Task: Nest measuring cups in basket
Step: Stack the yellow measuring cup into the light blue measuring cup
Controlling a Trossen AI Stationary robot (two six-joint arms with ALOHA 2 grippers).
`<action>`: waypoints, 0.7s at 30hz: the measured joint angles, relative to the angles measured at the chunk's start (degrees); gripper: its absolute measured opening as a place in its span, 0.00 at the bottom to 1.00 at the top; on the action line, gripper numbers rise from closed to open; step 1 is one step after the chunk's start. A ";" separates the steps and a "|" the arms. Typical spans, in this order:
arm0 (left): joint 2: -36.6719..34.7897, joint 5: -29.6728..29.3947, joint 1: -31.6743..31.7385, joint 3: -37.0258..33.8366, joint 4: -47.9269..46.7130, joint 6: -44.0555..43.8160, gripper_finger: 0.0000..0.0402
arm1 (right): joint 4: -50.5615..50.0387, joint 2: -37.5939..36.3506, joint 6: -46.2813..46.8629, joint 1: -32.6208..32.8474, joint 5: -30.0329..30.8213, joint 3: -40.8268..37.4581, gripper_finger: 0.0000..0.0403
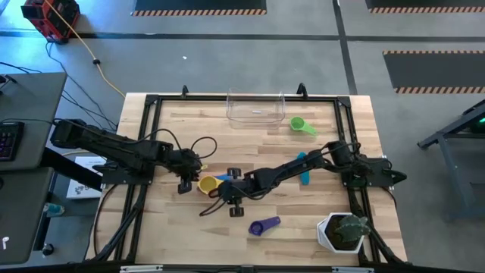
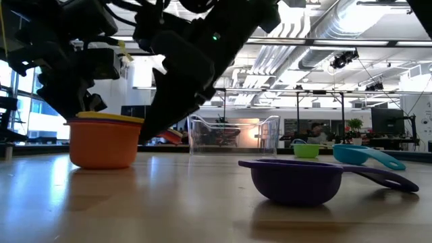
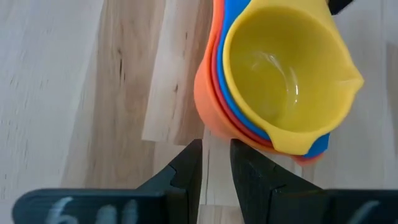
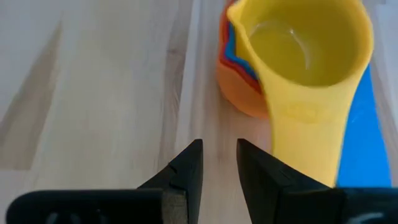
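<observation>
1. Your nested stack — yellow cup (image 1: 208,184) inside blue, red and orange cups — sits mid-table, well short of the basket (image 1: 256,106) at the far edge.
2. Your left gripper (image 3: 215,163) hovers just beside the stack, fingers nearly together with a narrow gap, gripping nothing.
3. Your right gripper (image 4: 219,163) hangs by the stack's other side, likewise empty with a slim gap.
4. Loose cups: green cup (image 1: 301,125) beside the basket, teal cup (image 1: 303,170) under the right arm, purple cup (image 1: 264,225) nearer you — by the white plant pot (image 1: 342,232).
</observation>
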 joint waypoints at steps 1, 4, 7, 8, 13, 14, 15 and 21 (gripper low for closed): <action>-0.02 0.00 0.00 0.00 0.01 0.00 0.18 | -0.41 0.10 -0.38 -0.22 0.06 0.00 0.22; 0.00 -0.02 -0.01 0.00 -0.02 -0.01 0.18 | -0.78 0.12 -0.12 -0.79 0.09 0.00 0.22; 0.00 -0.20 0.00 0.00 -0.02 -0.01 0.18 | -0.87 0.11 -0.55 -1.20 0.25 0.00 0.22; 0.00 -0.20 0.00 0.00 -0.02 -0.02 0.18 | -0.78 0.12 -0.79 -1.24 0.63 0.00 0.22; -0.01 -0.26 0.00 0.00 -0.02 0.91 0.18 | -1.19 0.10 -2.08 -1.54 4.03 0.00 0.22; 0.00 -0.34 0.00 0.00 -0.01 0.90 0.18 | -1.19 0.10 -2.10 -1.64 3.98 0.00 0.22; 0.00 -0.39 0.00 0.00 -0.02 0.90 0.18 | -1.20 0.10 -2.12 -1.84 3.78 0.00 0.22; -0.01 -0.42 0.00 0.00 -0.02 0.89 0.18 | -2.10 0.01 -2.03 -3.14 2.81 0.00 0.22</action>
